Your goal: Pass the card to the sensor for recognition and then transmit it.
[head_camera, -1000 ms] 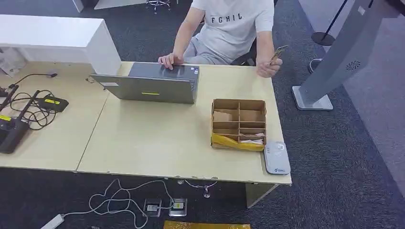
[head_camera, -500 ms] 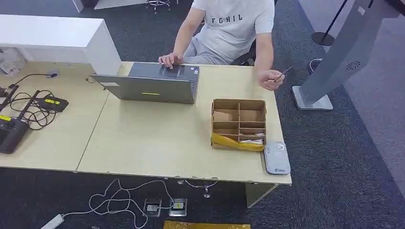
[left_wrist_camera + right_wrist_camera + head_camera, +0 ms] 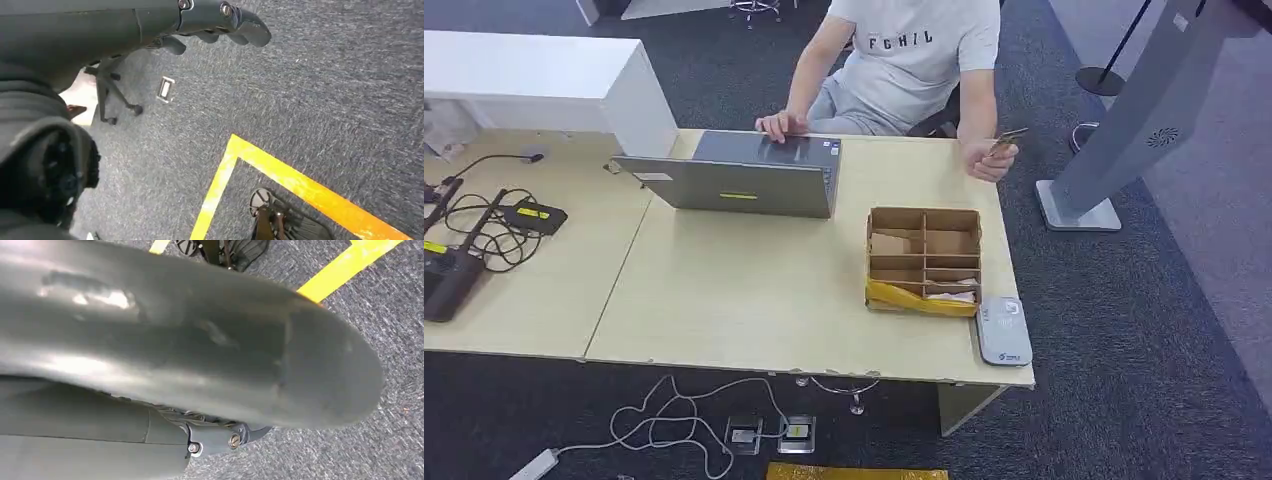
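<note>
Right hand (image 3: 200, 355) blurred, fingers perhaps hidden

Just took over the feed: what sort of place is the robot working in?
Likely an office or reception-style test area: a desk with a laptop, a card reader, and a seated person holding a card.

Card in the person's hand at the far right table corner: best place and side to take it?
Likely the free end of the card, approached from the right. The person's hand pinches its lower left end, and the other end sticks out up and rightward past the table edge.
</note>
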Controlling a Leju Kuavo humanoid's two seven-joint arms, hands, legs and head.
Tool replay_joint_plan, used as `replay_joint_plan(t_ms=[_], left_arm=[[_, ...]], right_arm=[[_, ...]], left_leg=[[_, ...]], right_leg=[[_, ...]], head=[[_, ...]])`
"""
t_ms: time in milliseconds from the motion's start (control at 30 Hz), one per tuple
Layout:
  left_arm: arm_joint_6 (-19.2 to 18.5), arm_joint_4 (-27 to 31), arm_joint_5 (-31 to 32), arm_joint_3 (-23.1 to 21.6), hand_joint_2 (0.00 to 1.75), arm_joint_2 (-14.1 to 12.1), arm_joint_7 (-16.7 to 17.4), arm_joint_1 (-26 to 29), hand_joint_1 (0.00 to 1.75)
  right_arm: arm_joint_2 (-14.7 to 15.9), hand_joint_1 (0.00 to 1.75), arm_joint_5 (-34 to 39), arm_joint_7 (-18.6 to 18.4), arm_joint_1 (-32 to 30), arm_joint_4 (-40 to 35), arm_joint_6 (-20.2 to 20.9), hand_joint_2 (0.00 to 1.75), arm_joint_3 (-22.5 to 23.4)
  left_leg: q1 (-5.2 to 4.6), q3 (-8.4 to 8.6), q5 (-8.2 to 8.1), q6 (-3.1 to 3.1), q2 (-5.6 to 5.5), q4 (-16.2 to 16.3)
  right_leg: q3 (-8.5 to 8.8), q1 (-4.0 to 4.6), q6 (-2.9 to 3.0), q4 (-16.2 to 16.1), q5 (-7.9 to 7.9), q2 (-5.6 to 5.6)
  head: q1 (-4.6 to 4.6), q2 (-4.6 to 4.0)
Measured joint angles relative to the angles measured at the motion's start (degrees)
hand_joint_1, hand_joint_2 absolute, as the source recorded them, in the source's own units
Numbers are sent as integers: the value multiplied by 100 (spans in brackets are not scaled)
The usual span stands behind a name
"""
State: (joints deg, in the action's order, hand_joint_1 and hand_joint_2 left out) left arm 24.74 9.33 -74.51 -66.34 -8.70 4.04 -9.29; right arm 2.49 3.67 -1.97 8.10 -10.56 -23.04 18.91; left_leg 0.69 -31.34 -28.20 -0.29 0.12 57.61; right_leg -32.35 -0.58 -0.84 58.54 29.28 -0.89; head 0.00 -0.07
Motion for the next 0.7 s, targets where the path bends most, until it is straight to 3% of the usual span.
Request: replay_joint_plan(t_ms=[267,400,467,567,700], left_arm=[[68,0,-50,2,0,11,0,0,0],[57,0,-98,2,0,11,-19,1,0],[22,0,-98,2,0,11,-63,2,0],[-42,0,-94,4,0,7,-109,3,0],[-109,0,-92,4,0,2,-216,2,0]], right_arm=[[94,0,352,127,6,0,-429,0,4],[569,0,884,749,37,-11,-442,0,128],[1094,0,1201,955,120,-46,-240,0,309],[2211,0,1495,981,436,-131,168,0,615],[3485,0,1423,744,1130,-284,374,0,874]], left_leg=[[-2,0,0,0,0,0],[-19,0,-1,4,0,1],[-52,1,-3,13,0,1],[-72,-2,0,33,9,1],[-98,-6,7,62,20,4]], right_leg=[[0,-2,0,0,0,-1],[0,-18,-2,-1,-1,0],[-2,-51,-13,0,-5,-1],[-8,-71,-33,-1,-18,4],[-14,-97,-59,-3,-34,28]], head=[[0,0],[-2,0],[-2,0],[7,0],[11,0]])
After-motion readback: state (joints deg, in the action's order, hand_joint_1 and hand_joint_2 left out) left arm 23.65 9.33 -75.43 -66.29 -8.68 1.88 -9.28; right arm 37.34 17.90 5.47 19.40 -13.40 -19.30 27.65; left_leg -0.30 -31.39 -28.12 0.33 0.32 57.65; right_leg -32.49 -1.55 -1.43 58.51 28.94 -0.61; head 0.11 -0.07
